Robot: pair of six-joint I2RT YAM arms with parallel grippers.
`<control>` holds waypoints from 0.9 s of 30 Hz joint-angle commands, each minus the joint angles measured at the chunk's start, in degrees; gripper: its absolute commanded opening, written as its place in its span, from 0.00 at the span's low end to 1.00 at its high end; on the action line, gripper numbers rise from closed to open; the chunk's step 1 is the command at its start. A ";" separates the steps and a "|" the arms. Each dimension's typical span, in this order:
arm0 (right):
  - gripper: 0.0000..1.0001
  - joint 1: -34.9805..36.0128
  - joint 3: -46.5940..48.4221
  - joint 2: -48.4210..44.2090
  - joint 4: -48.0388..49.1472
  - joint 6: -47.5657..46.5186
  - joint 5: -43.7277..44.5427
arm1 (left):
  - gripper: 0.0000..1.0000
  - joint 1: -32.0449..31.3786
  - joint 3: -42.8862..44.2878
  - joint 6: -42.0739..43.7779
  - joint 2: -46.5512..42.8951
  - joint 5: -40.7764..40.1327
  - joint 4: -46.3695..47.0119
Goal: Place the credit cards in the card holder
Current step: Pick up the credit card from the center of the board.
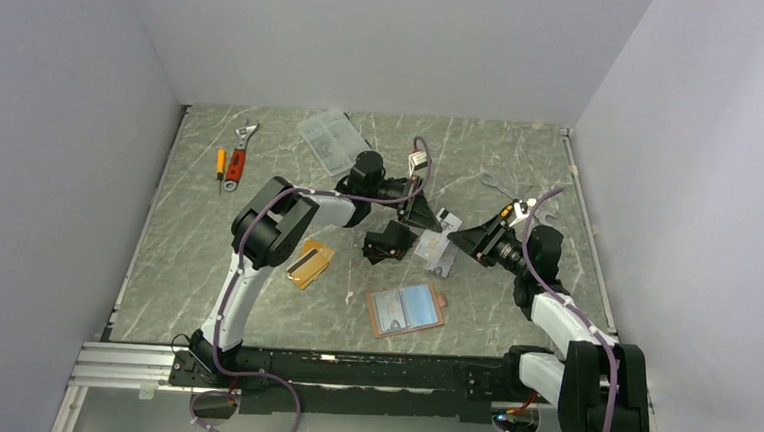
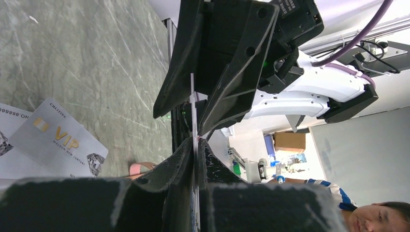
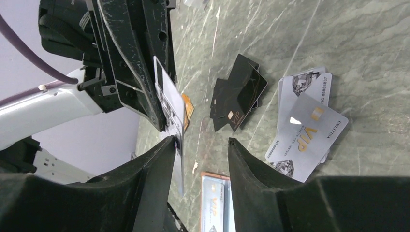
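Note:
My left gripper (image 1: 421,214) (image 2: 196,145) is shut on a silver-grey credit card (image 3: 167,94), held on edge above the table; in the left wrist view the card (image 2: 192,96) shows as a thin line. My right gripper (image 1: 464,237) (image 3: 200,142) is open, with its fingers on either side of the card's free end and the card close to its left finger. More silver cards (image 1: 436,250) (image 3: 304,130) (image 2: 53,140) lie below. Orange-gold cards (image 1: 310,264) lie to the left. The pink card holder (image 1: 407,309) (image 3: 215,203) lies open, with a card in its pale-blue inside.
Black flat pieces (image 1: 388,241) (image 3: 239,94) lie beside the silver cards. A clear plastic box (image 1: 331,138), a wrench (image 1: 246,133) and a screwdriver (image 1: 221,163) sit at the back left. Metal tools (image 1: 505,188) lie behind my right gripper.

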 commanded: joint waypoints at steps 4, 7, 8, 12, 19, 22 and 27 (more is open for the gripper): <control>0.48 4.24 -0.18 4.11 9.79 3.99 0.34 | 0.12 -0.09 -0.13 -3.25 -2.15 0.75 6.55; 0.48 4.12 -0.80 4.88 13.83 6.52 -0.97 | 0.11 -0.15 -0.04 -4.27 -1.68 1.14 7.58; 0.48 3.95 -0.22 4.46 12.83 6.12 -0.83 | 0.10 -0.14 -0.04 -4.43 -1.59 1.43 7.73; 0.47 2.99 1.89 1.66 9.49 4.44 0.75 | 0.08 -0.03 -0.65 -4.73 -1.68 1.86 8.22; 0.47 -2.01 3.64 -0.01 8.72 4.47 0.45 | 0.06 -0.02 0.13 -9.28 -0.70 2.18 13.24; 0.47 -2.15 3.63 1.50 11.57 6.12 0.27 | 0.06 -0.09 0.41 -10.67 -0.29 2.24 14.89; 0.45 -2.00 3.33 6.27 21.86 12.09 -1.84 | 0.05 -0.28 0.68 -11.14 0.17 2.34 15.32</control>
